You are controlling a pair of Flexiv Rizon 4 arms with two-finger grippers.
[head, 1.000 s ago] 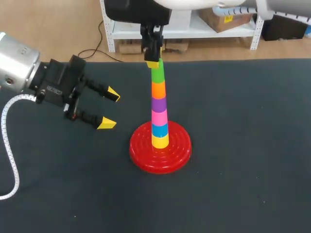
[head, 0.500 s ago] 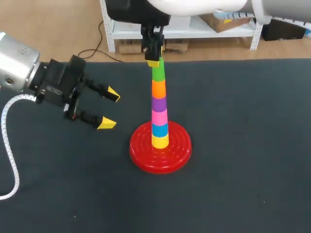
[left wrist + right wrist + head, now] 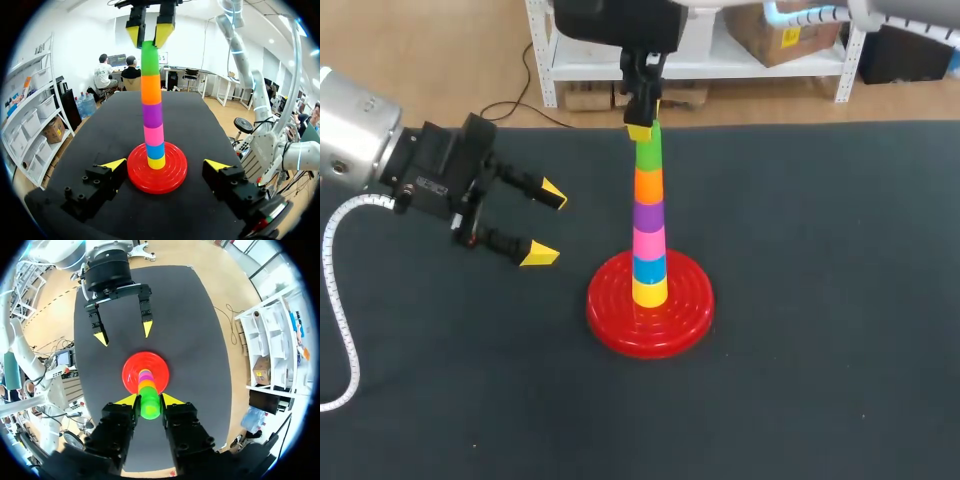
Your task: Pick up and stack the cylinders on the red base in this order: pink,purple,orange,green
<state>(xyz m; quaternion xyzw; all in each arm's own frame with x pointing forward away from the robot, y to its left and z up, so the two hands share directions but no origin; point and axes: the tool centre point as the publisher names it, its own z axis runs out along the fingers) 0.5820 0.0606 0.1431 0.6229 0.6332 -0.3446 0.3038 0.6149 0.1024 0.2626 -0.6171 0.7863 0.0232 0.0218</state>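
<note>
On the red base (image 3: 610,320) stands one tall stack: yellow, blue, pink (image 3: 648,243), purple (image 3: 648,215), orange (image 3: 648,185), and the green cylinder (image 3: 649,155) on top. My right gripper (image 3: 640,128) comes down from above and is shut on the top of the green cylinder (image 3: 149,407), one yellow tip on each side. In the left wrist view the right gripper (image 3: 150,34) clasps the green top (image 3: 149,57) above the base (image 3: 140,175). My left gripper (image 3: 547,224) hangs open and empty to the left of the base, pointing at it.
The dark table mat (image 3: 820,300) stretches around the base on all sides. No loose cylinders lie on it. My left arm's white cable (image 3: 340,330) loops over the mat's left side.
My right gripper has shifted slightly to the right, and the green top of the stack has moved with it. The left arm has not moved.
</note>
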